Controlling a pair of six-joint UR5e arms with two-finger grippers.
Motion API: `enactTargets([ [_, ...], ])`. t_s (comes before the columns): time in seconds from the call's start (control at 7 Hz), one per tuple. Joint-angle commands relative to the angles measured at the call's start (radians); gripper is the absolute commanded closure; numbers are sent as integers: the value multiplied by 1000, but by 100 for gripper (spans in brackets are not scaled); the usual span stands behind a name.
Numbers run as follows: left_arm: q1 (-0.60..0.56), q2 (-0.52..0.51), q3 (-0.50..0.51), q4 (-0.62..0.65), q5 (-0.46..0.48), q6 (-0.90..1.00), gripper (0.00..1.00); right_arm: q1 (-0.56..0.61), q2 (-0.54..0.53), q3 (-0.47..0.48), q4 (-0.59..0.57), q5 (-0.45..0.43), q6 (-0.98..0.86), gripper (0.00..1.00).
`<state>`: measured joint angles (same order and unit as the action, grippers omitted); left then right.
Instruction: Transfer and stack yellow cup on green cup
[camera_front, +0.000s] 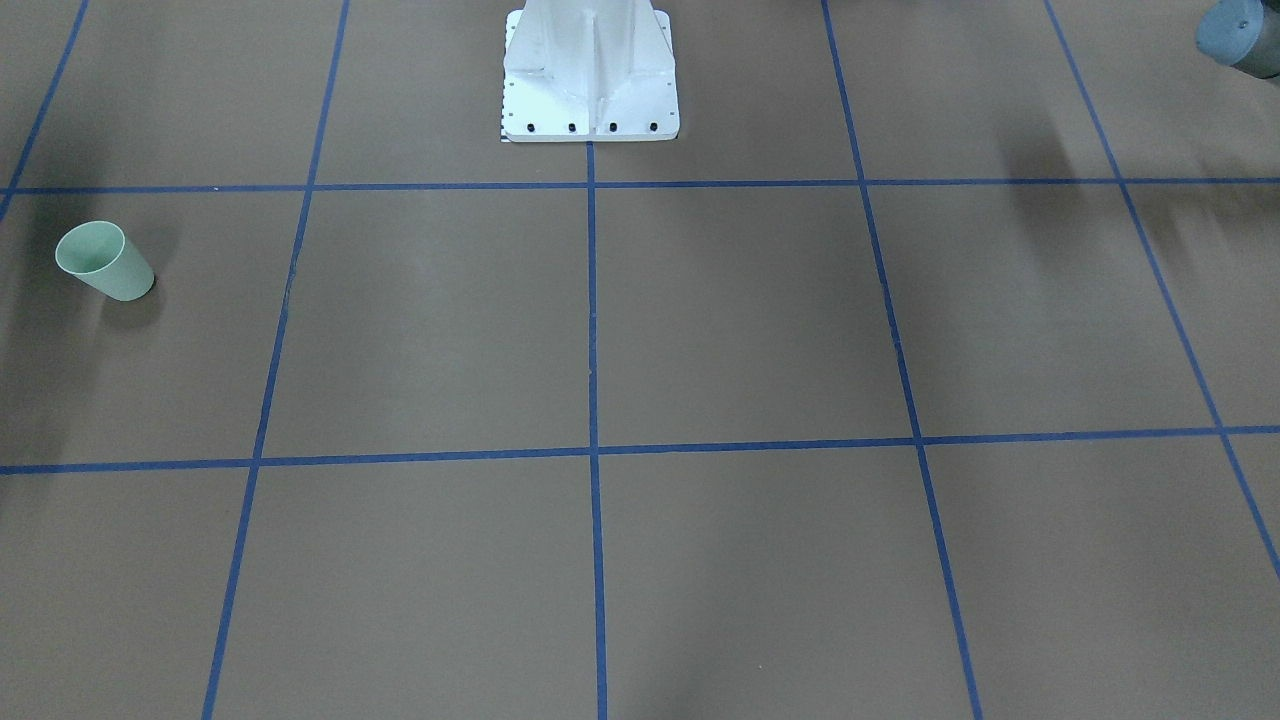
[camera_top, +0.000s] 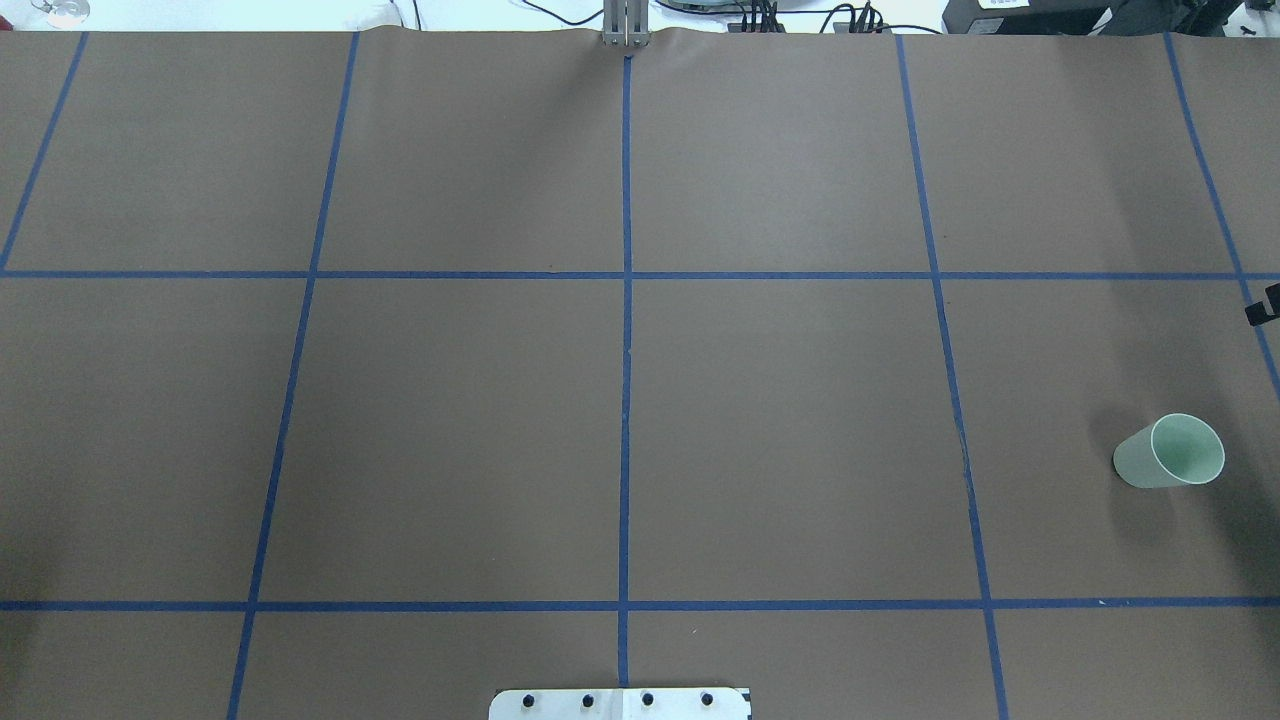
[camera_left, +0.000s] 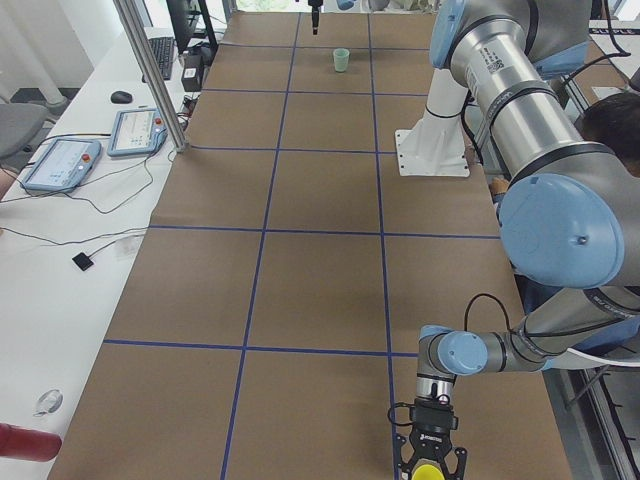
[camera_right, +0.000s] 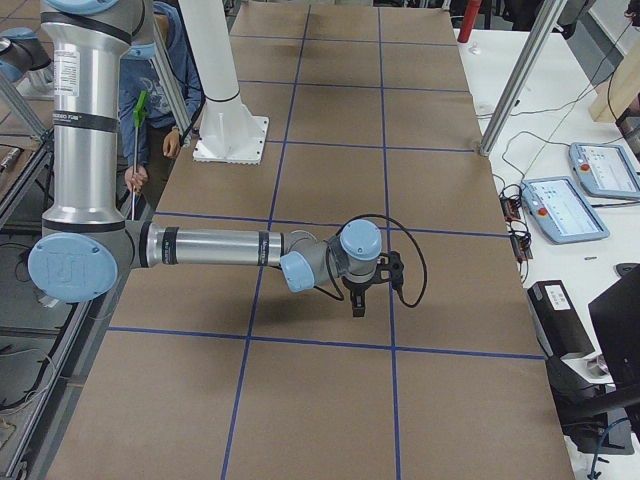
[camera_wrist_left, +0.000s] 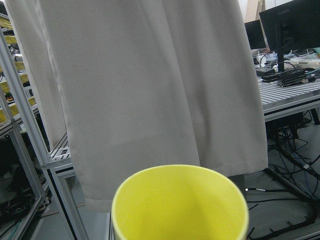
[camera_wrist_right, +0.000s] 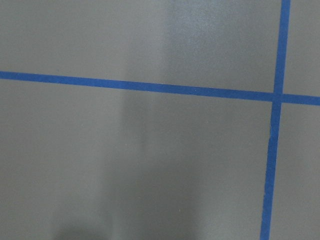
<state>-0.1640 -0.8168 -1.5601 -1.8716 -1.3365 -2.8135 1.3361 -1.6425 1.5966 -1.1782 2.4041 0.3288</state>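
The left gripper (camera_left: 427, 468) flanks the empty yellow cup (camera_wrist_left: 180, 207), the right gripper (camera_right: 358, 306) points down, the left grip is closed on its cup and the right is open and empty, and the green cup (camera_top: 1172, 452) stands empty.

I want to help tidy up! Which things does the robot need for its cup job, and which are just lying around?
For the job: yellow cup, green cup.
Just lying about: touchscreen controller, computer mouse, keyboard.

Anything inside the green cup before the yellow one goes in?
Nothing shows inside the green cup. The overhead and front-facing views look into its open mouth and show only bare pale inner wall. The cup's own side covers part of its bottom, so that part cannot be seen.
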Motion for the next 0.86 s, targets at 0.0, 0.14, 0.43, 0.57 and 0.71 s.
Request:
enactTargets([
  [0.0,-63,-73,9,8,59,-15,100,0,19,-20,0,1,-1,0],
  [0.14,-63,-78,15,9,57,20,100,0,18,-12,0,4,2,0],
  [0.43,-75,-132,96,28,60,93,100,0,17,-9,0,6,1,0],
  [0.57,-122,-146,94,29,59,199,100,0,13,-9,0,6,1,0],
  [0.71,-225,-175,94,23,66,306,100,0,9,-7,0,18,3,0],
])
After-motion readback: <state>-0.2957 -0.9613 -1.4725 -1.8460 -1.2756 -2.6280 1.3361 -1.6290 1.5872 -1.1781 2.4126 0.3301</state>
